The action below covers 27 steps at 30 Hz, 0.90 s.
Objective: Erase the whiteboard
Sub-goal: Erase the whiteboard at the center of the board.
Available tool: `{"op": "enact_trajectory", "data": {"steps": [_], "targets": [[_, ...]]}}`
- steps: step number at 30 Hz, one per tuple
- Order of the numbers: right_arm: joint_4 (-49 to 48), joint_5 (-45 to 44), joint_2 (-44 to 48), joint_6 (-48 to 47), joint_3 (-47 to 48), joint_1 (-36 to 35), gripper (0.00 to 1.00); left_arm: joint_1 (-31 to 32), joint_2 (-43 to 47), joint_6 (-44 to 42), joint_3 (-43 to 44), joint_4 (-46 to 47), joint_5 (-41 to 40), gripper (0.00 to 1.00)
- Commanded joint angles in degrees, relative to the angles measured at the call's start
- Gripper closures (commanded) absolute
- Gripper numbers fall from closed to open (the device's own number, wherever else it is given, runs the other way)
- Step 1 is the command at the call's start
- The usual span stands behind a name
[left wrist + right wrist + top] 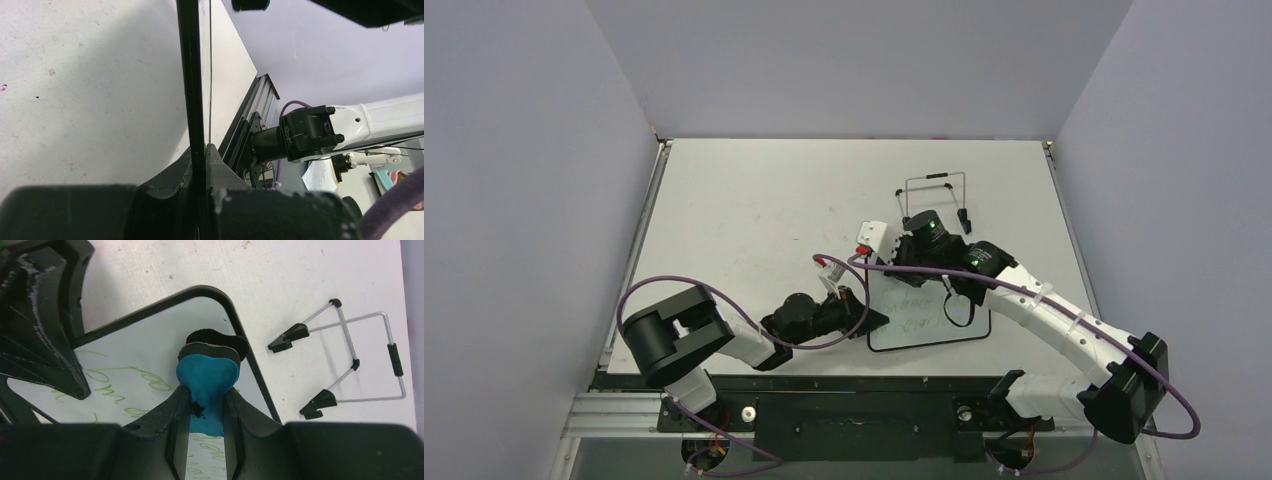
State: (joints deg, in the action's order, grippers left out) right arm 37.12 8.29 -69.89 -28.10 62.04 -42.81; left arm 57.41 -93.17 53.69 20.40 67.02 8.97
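The whiteboard, white with a thin black frame and green handwriting, is held up over the table in front of the arms. My left gripper is shut on its left edge; in the left wrist view the black frame runs straight up from between the fingers. My right gripper is shut on the blue-and-black eraser and holds it over the board's far left corner. Green writing shows to the left of the eraser and between the fingers.
A wire stand with black feet lies on the table just behind the board; it also shows in the right wrist view. The table's near edge is a black rail. Lavender-grey walls enclose left, right and back.
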Motion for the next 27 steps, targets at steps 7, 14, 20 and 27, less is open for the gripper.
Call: {"op": "enact_trajectory", "data": {"steps": [7, 14, 20, 27], "targets": [[-0.5, -7.3, -1.5, -1.5, -0.4, -2.1, 1.00, 0.6, 3.0, -2.9, 1.4, 1.9, 0.7, 1.00], [-4.8, -13.5, -3.4, 2.9, 1.2, -0.2, 1.00, 0.8, 2.5, -3.0, 1.8, 2.0, 1.2, 1.00], [-0.3, -4.7, -2.5, -2.4, -0.4, -3.8, 1.00, 0.8, 3.0, -3.3, 1.8, 1.5, 1.2, 1.00], [-1.8, -6.5, -0.6, -2.1, -2.9, -2.1, 1.00, 0.8, 3.2, -3.7, 2.2, 0.9, 1.5, 1.00]]}}
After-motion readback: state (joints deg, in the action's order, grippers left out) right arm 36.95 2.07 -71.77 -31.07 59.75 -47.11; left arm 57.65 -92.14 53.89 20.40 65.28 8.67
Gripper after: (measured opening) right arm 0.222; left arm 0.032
